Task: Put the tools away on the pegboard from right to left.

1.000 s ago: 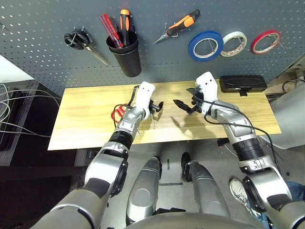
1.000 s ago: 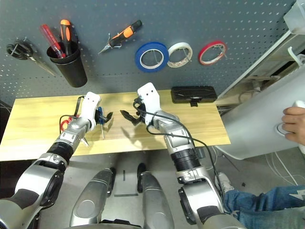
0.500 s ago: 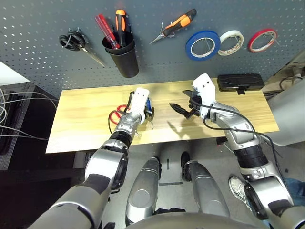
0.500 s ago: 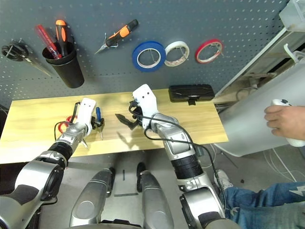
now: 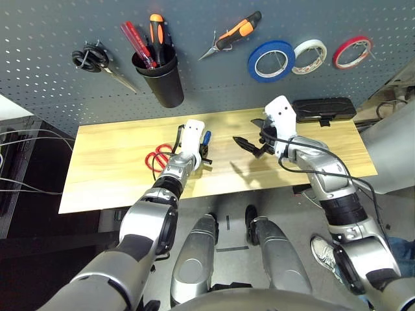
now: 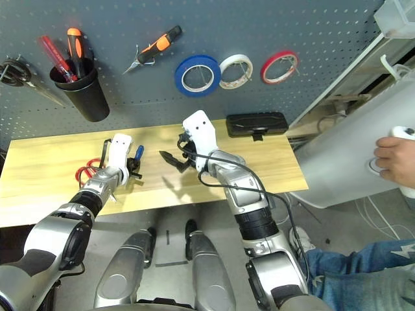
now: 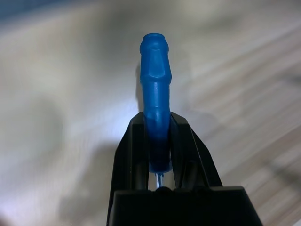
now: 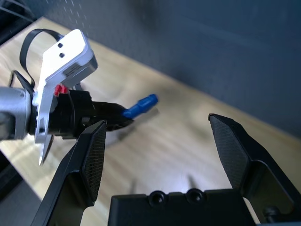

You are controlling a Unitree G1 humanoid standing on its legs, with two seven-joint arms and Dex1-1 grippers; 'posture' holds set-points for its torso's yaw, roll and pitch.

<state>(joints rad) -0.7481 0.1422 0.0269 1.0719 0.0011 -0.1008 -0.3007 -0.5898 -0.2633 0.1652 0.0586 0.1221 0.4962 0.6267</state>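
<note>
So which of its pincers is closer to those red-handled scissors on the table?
The left. The left pincer, clamped on the small blue-handled screwdriver, sits just right of the red-handled scissors. The right pincer hangs open farther right, beyond the screwdriver.

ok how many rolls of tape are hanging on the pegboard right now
3, in a row on the pegboard's right part: the blue tape ring leftmost, the white tape roll in the middle, the red tape roll rightmost. None appear hidden.
</note>
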